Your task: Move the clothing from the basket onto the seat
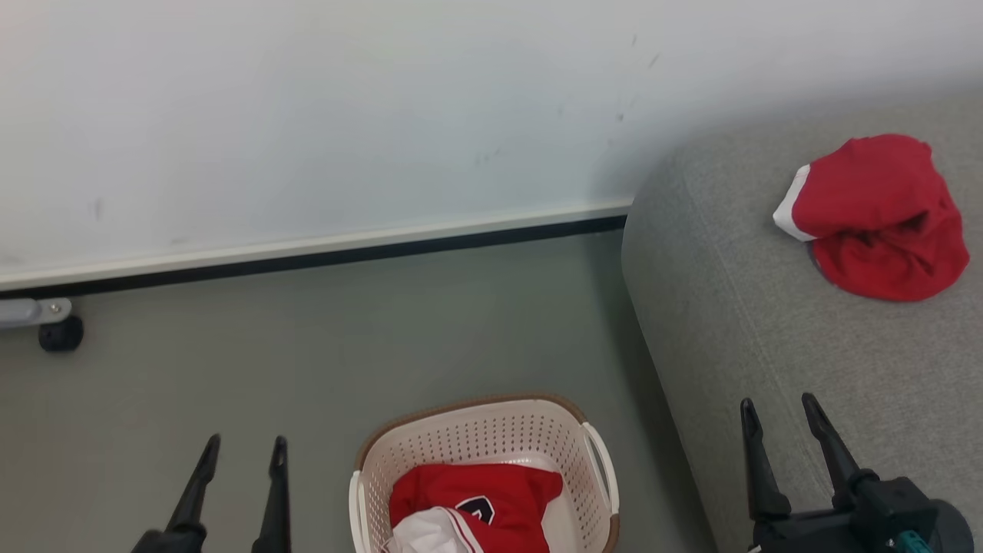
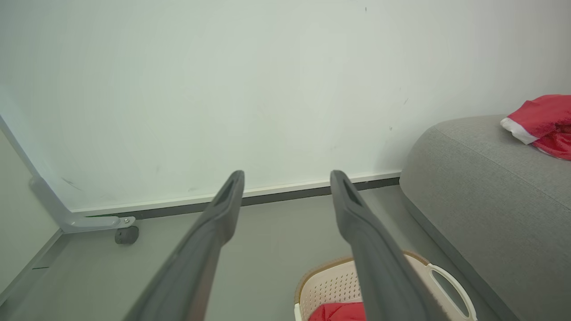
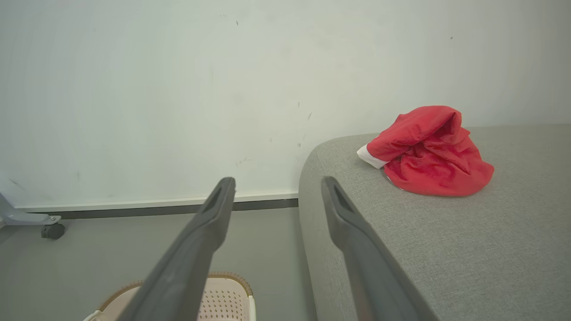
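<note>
The left tool (image 1: 246, 439) hangs wide and empty over the floor, just left of the basket (image 1: 491, 422), placed to reach the red garment (image 1: 476, 495) bunched inside (half the job, I judge). The right tool (image 1: 777, 401), equally wide and empty, hovers over the seat (image 1: 737, 322), well apart from the second garment (image 1: 883, 219) lying there.
</note>
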Tool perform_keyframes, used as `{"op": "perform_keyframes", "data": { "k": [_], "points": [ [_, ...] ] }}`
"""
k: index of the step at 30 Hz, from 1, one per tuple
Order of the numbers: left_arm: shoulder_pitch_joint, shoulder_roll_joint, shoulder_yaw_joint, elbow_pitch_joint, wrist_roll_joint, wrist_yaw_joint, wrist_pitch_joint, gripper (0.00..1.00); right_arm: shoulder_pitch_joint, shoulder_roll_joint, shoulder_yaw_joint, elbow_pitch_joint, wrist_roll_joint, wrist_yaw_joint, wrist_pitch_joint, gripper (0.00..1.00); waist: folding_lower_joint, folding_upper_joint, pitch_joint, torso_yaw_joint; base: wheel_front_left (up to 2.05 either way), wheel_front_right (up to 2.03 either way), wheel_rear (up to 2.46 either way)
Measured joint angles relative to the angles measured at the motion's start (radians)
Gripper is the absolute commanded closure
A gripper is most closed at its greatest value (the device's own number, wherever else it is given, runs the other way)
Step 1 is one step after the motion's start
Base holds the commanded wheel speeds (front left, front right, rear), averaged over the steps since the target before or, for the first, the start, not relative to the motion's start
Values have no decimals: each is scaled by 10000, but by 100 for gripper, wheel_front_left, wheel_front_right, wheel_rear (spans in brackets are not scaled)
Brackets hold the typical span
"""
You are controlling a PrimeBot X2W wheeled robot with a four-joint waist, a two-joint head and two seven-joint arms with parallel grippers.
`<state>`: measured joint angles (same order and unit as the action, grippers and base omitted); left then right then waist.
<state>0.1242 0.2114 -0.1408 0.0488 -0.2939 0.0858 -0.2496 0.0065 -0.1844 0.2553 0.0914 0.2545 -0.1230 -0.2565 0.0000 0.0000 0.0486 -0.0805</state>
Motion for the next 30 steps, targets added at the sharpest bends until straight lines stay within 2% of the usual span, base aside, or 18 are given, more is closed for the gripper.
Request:
{"op": "perform_keyframes", "data": {
  "k": [8,24,30],
  "points": [
    [-1463,-17,-907,414,487,-525,69,0,-448,-2,-123,-353,-52,0,-2,0,1,1,988,73,0,0,0],
    [-3352,-407,-2263,2619,1126,-1394,775,0,-1666,-59,-221,-869,-245,0,-2,0,2,3,3024,-80,0,0,0],
    [-4054,-445,-2581,3559,1367,-1484,1177,0,-2207,-12,-276,-1085,-253,0,-2,0,3,3,3803,-266,0,0,0]
  ]
}}
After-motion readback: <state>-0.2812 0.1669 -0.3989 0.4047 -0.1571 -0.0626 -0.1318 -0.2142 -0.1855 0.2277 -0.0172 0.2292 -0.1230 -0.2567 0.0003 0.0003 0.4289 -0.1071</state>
